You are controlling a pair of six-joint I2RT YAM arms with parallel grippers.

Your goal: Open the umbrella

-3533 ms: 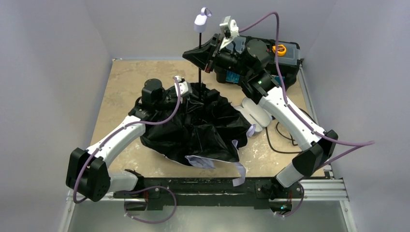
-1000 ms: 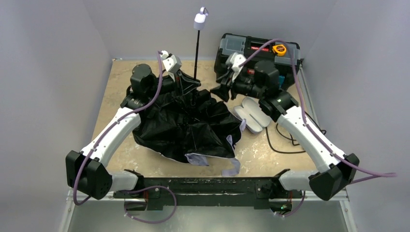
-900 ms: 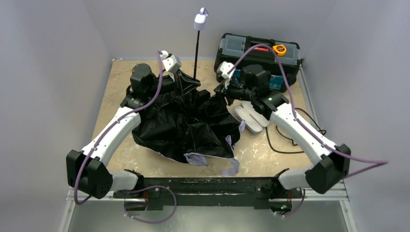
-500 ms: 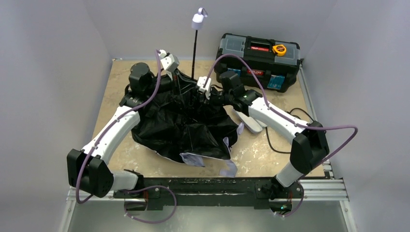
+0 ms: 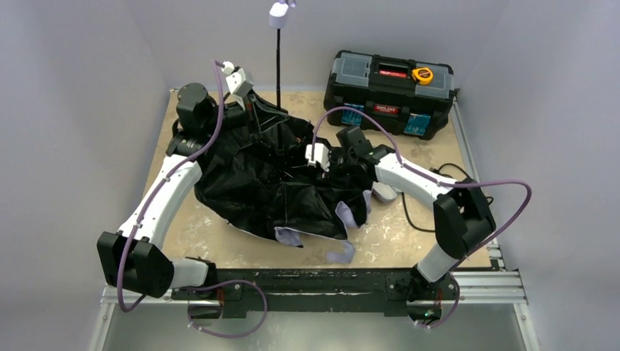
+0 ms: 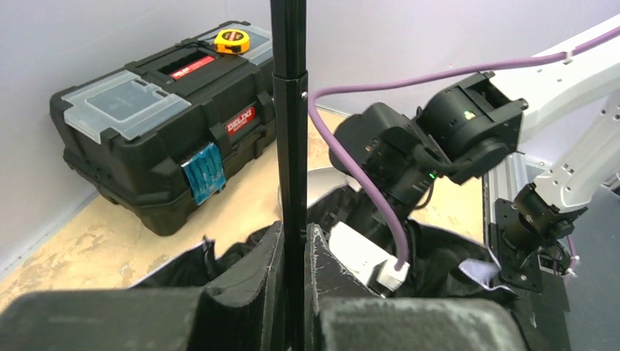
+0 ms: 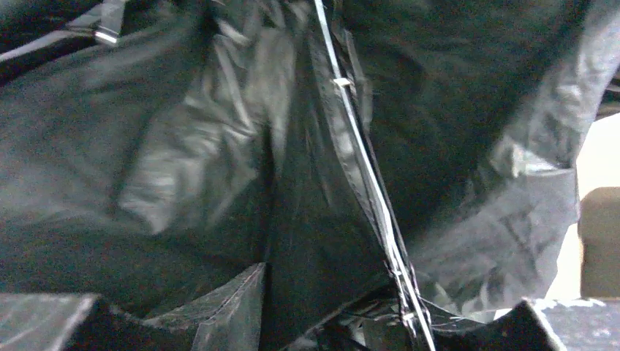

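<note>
Black umbrella (image 5: pixel 278 186) fabric lies crumpled on the table (image 5: pixel 409 241). The left gripper (image 6: pixel 294 245) clamps the upright shaft (image 6: pixel 290 139); the right gripper (image 7: pixel 387 292) is spread wide against the fabric.

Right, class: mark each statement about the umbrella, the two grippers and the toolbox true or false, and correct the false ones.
1. The left gripper is shut on the shaft of the umbrella. True.
2. The shaft lies flat. False: it stands upright, knob handle on top.
3. A yellow tape measure sits on the black toolbox. True.
4. The right gripper holds the knob handle. False: it is down at the black canopy, jaws apart.
</note>
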